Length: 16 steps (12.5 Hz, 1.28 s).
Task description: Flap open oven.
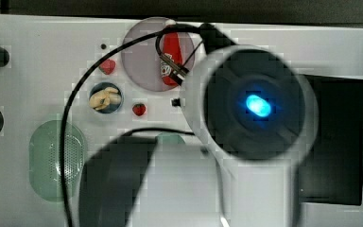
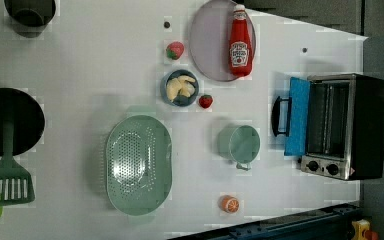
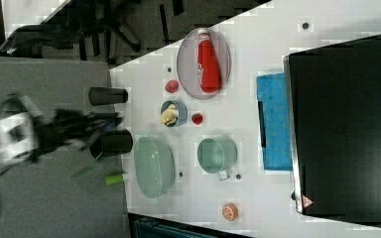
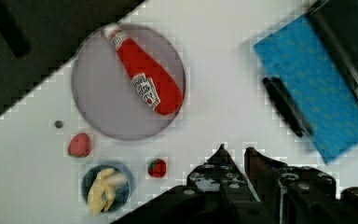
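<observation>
The oven (image 2: 347,125) stands at the bench (image 2: 90,60) edge with its blue glass door (image 2: 297,116) already dropped flat and the bar handle (image 2: 279,116) pointing outward, so the flap-open looks done; what is left, I judge, is only for the arm to clear away. In the wrist view the claw (image 4: 235,154) hangs above the bench, fingers nearly together and pinching nothing, the open door off to one side and well apart. The red ketchup bottle (image 2: 240,42) on the plate (image 2: 207,45) carries a white label too blurred to read
</observation>
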Available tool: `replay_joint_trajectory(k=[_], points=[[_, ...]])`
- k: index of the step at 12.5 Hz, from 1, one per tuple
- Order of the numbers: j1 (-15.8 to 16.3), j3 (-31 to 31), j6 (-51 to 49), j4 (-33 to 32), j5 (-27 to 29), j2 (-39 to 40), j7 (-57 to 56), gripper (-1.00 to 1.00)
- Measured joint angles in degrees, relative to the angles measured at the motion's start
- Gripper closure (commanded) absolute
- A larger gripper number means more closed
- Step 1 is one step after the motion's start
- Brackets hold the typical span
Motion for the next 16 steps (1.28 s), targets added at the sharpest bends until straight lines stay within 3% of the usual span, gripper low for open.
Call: replay_joint_trajectory(k=[2,5,10,16], points=[[-0.5,-0.5,-7.6,5.0,-0.3,-2.0,1.2,0.65],[-1.2,-0.8,-11.1,7.1,-0.6,-1.2,8.9,0.65],[-1.3,-0.1,-10.8,5.7,-1.3,5.2,15.4,0.65],[0.0,1.3,-10.7,4.5,-1.1,5.8,16.4,0.65]])
